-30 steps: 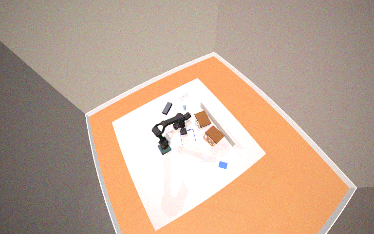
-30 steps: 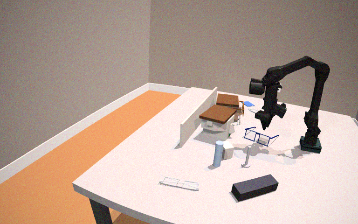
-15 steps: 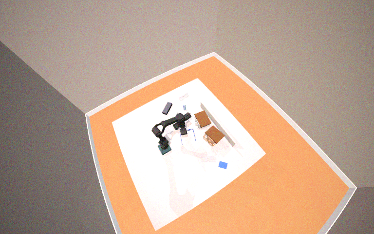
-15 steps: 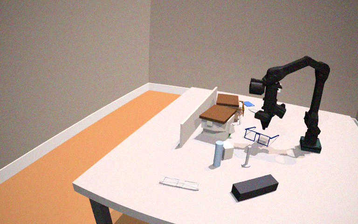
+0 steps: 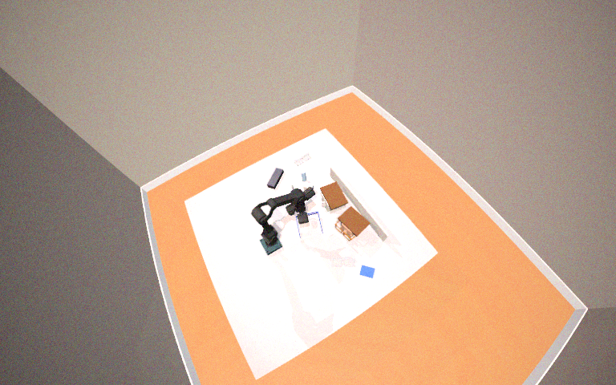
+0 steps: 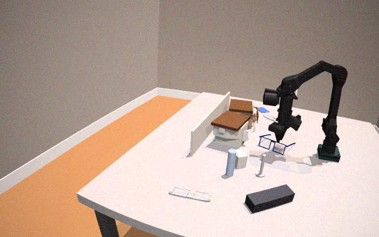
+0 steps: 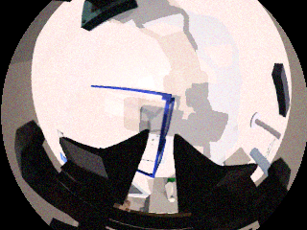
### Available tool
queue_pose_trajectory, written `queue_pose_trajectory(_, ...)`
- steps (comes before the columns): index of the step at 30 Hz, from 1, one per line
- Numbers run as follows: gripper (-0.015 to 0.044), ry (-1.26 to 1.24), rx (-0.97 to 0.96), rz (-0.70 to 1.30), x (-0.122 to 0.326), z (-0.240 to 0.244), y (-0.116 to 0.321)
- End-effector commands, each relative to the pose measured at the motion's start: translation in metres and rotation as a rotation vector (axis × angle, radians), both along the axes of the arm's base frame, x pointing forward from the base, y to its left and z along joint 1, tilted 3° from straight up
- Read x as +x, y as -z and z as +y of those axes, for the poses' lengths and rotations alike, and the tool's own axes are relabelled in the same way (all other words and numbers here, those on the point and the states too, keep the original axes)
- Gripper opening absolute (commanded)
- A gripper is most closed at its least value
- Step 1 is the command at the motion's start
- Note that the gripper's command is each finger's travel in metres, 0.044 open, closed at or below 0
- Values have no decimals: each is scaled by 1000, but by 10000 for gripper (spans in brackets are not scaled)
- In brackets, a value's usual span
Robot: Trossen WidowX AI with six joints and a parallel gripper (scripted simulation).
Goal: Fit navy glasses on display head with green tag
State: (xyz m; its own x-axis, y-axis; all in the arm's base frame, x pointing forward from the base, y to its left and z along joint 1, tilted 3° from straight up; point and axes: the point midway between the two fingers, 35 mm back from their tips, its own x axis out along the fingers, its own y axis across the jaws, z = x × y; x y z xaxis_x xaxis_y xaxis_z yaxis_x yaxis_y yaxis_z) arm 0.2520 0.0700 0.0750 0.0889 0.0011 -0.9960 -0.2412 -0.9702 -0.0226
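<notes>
The navy glasses (image 5: 320, 222) (image 6: 284, 149) (image 7: 167, 97) stand with lenses upright and temples pointing away from the exterior camera; what bears them is unclear. My gripper (image 6: 278, 140) (image 7: 161, 134) is partly open just above the front frame, near the bridge. In the wrist view the frame shows between the fingertips, but nothing is gripped. The head with the green tag (image 6: 243, 142) (image 7: 171, 180) has a brown top (image 5: 334, 196) (image 6: 231, 120) and a bare face. The other head (image 5: 353, 221) (image 6: 241, 105) wears orange glasses (image 6: 257, 115).
A pale panel (image 5: 358, 204) (image 6: 209, 127) stands behind both heads. A blue cylinder (image 5: 303, 176) (image 6: 230, 163), a white block (image 6: 241, 159) and a thin peg (image 6: 262, 165) stand near the tagged head. A dark case (image 5: 275, 177) (image 6: 269, 197) and clear glasses (image 6: 190, 193) lie farther off.
</notes>
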Motion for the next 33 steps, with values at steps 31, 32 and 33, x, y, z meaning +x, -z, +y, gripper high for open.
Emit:
queue_pose_trajectory(31,67,0,-1,4,0,0,29)
queue_pose_trajectory(32,60,0,-1,4,0,0,29)
queue_pose_trajectory(33,53,0,-1,4,0,0,29)
